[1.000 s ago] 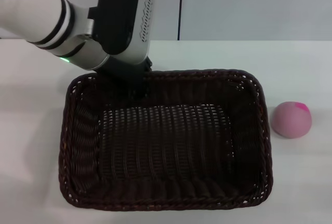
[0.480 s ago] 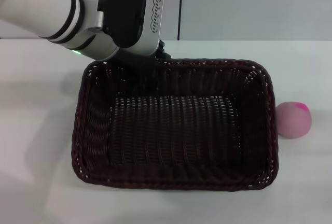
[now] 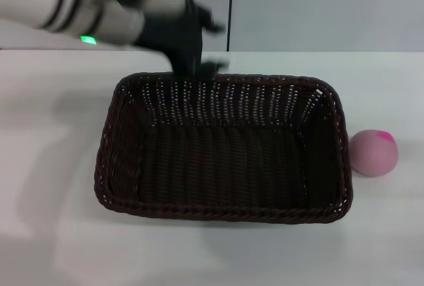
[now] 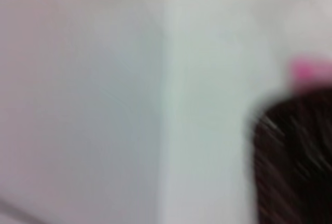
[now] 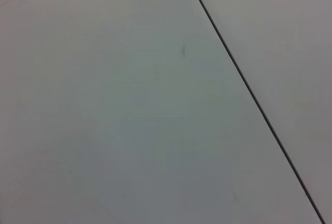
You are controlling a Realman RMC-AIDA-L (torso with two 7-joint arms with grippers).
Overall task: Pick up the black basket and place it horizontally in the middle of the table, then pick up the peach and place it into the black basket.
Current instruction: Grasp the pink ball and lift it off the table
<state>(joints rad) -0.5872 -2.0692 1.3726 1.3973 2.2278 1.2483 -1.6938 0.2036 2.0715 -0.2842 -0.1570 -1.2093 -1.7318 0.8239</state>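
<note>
my L gripper [image 3: 199, 54] at far rim of black basket [image 3: 225, 147], blurred, fingers: can't tell | basket flat on table [image 3: 53, 167], lengthwise across | peach [image 3: 373, 153] just beside basket's R end, on table

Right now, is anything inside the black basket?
Nothing: the black basket shows only its bare woven floor. The peach sits outside on the table, at the basket's right end. The left gripper is above the far rim, blurred, hiding part of it.
</note>
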